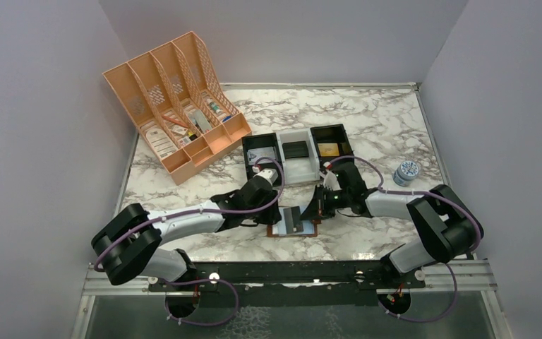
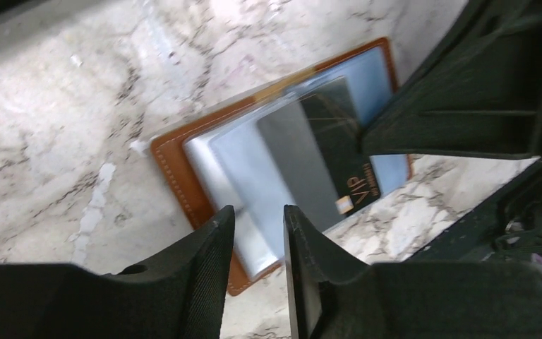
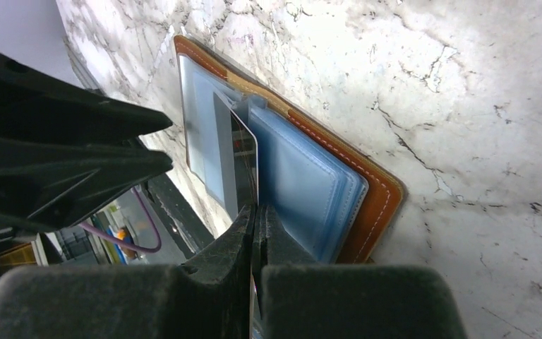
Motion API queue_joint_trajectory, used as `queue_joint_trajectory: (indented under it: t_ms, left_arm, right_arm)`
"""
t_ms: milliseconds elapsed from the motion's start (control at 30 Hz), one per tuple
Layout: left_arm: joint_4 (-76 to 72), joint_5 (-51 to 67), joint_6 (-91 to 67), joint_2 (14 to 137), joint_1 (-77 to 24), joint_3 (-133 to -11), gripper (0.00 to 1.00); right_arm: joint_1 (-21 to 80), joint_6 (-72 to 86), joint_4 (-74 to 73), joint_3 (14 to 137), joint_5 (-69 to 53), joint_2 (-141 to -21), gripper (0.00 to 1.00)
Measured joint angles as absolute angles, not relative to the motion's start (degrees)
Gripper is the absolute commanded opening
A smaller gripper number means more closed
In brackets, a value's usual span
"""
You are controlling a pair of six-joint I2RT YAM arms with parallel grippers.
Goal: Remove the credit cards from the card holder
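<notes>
The card holder [image 1: 276,232] lies spread open on the marble, brown leather with pale blue-grey pockets [image 2: 173,169] [image 3: 377,205]. A dark credit card [image 2: 332,155] printed "VIP" sticks partly out of a middle pocket, and its other half is grey. My right gripper [image 3: 255,210] is shut on the right edge of the dark credit card [image 3: 243,159], at the wallet's right side [image 1: 315,212]. My left gripper [image 2: 260,219] hovers at the wallet's left end [image 1: 274,215]. Its jaws stand apart with nothing between them.
Behind the wallet stand black and white trays [image 1: 296,152] holding small items. An orange file organiser [image 1: 173,120] sits at the back left. A small round tin [image 1: 407,171] is at the right. White walls close in the table.
</notes>
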State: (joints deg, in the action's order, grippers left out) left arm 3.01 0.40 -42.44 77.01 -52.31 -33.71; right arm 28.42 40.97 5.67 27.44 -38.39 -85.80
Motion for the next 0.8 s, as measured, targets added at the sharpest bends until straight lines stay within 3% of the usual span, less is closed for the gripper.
queue_joint_trajectory:
  t_ms: [200,367,500,800]
  left_arm:
    - [0.1,2.61,-42.26,76.97,-53.19,-35.42,0.35]
    - [-2.92,4.25,-42.52,80.07,-54.52,-35.46,0.2]
    - [-1.67,3.55,-42.5,83.5,-55.27,-35.9,0.12]
    - [1.28,0.47,-42.48,84.66,-55.64,-37.01,0.07]
  right_arm:
    - [28.42,42.39,7.84,26.87,-38.89,-86.67,0.01]
    - [28.42,42.83,8.54,26.87,-39.24,-87.26,0.01]
    - [28.42,42.85,8.62,26.87,-39.4,-87.26,0.01]
    - [28.42,43.9,12.05,25.32,-41.47,-86.98,0.23]
